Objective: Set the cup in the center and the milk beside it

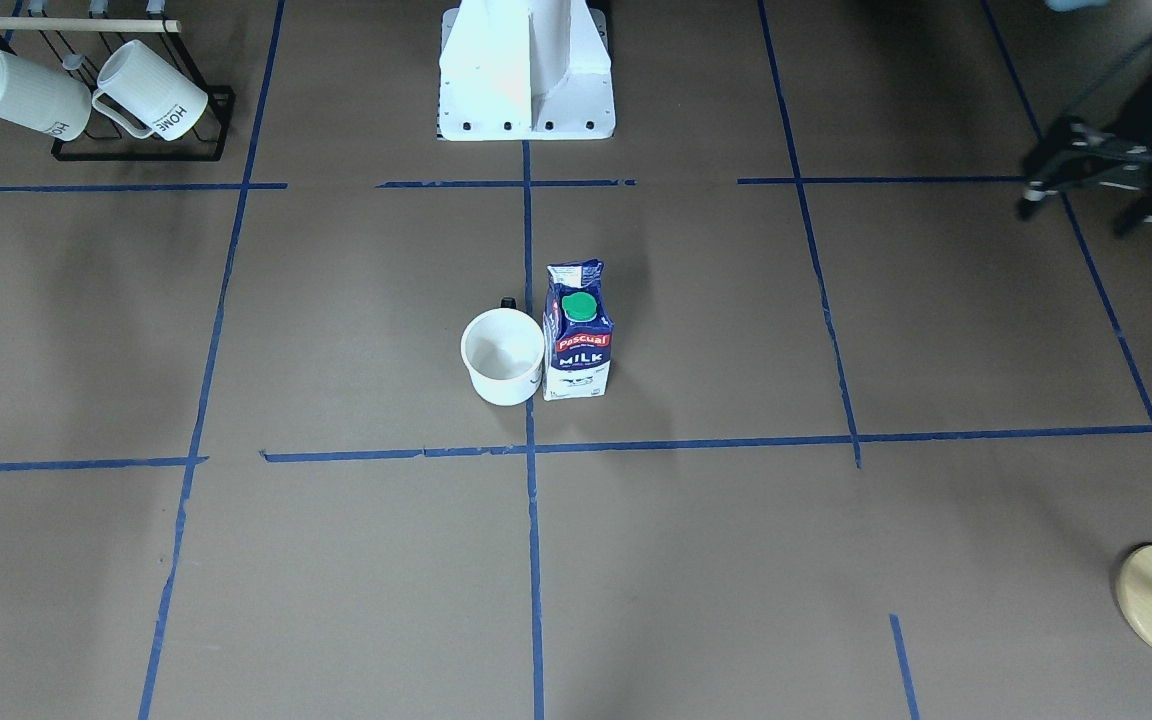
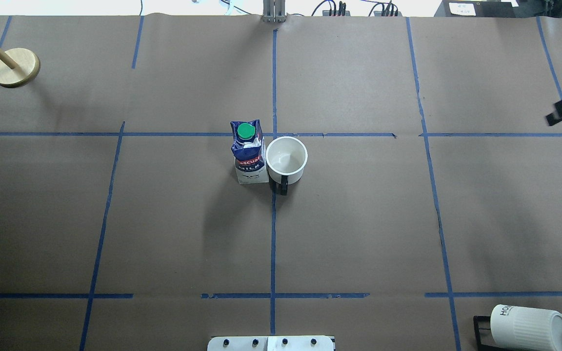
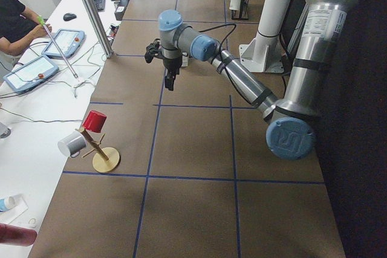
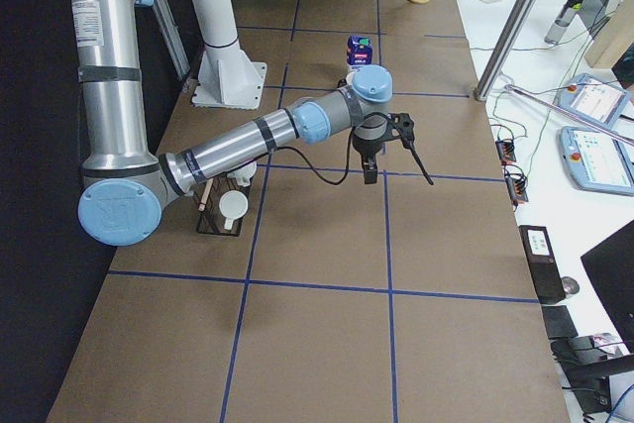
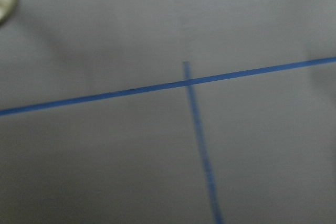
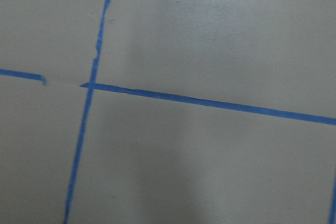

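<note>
The left gripper (image 1: 1081,212) hangs over the table's left edge with its fingers spread and nothing between them. Well inward from it, the Pascual milk carton (image 2: 249,151) stands upright, just beside the smiley cup (image 2: 287,158), which sits on the centre tape line with its handle toward the robot. The right gripper (image 4: 398,181) is far off at the right edge, likewise spread and empty. Each arm is nearer its own item, and the placement looks complete.

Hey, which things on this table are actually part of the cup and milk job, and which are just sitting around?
Part of the job:
the cup, upright near the table's middle
the milk, upright close beside it

Just lying about:
ribbed mug hung on a rack in the corner
second ribbed mug next to it
wooden peg stand at the table's edge
</note>
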